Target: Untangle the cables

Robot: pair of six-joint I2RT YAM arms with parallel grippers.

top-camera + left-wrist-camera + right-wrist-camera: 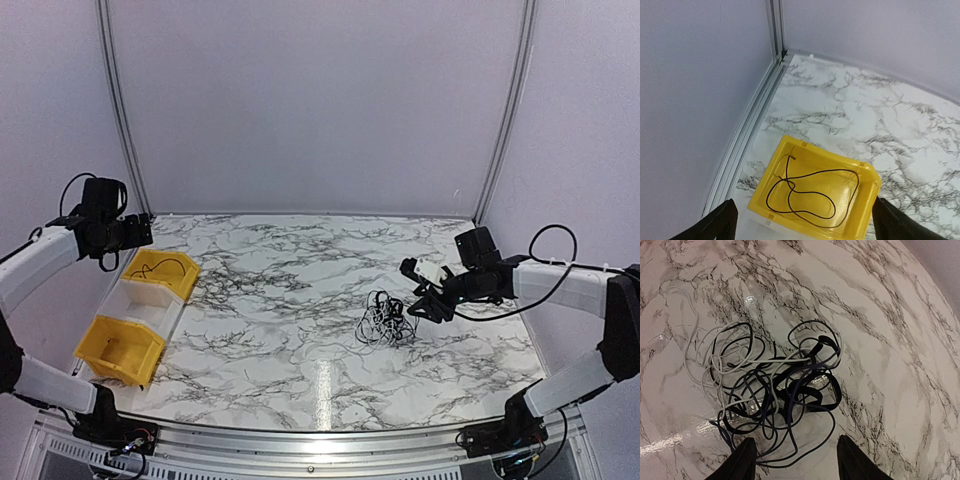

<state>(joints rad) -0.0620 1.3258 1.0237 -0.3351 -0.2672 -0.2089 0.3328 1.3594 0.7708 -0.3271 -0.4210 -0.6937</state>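
Note:
A fist-sized clump of tangled black and pale cables (pixel 385 320) lies on the marble table right of centre; the right wrist view shows the clump (pixel 775 380) close up, a pale strand trailing off to its left. My right gripper (pixel 422 305) hovers just beside it, open (pixel 797 462), with the clump showing just ahead of its fingertips. One single black cable (pixel 812 192) lies looped inside the far yellow bin (pixel 867 197). Above that bin (pixel 185 275) my left gripper (pixel 140 234) stands wide open (pixel 805 225) and holds nothing.
Three bins stand in a row at the table's left edge: the far yellow one, a white one (pixel 140 308) and a near yellow one (pixel 100 345). Grey walls and an aluminium rail (pixel 747 130) close in the left and back.

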